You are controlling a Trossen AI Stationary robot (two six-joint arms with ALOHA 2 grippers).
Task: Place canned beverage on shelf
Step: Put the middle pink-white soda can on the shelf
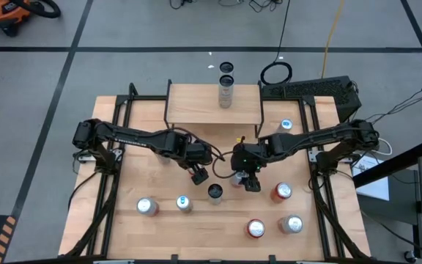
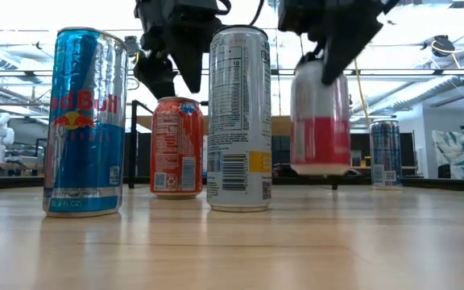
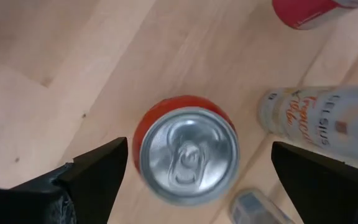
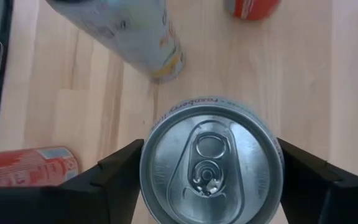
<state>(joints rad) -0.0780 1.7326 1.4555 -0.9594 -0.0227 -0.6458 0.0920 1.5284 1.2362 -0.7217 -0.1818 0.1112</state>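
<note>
Light wood tabletop point(image 1: 123, 147) on grey floor, loose cans scattered over its near half. Small raised shelf with pale wood top and thin black legs point(image 1: 196, 110) stands at the far edge, two tall cans already on it.

Left gripper point(image 1: 198, 174) hangs mid-table, jaws wide apart over a red can point(image 3: 188, 152).

Right gripper point(image 1: 249, 180) sits just beside it, fingers point(image 4: 114, 171) pressed on both sides of a white-and-red can with silver lid point(image 4: 211, 158), which the low view shows clear of the table.

Judgement: thin, smooth, dentable wall, probably full and weighty. Grip mid-body, moderate squeeze, keep upright.
</note>
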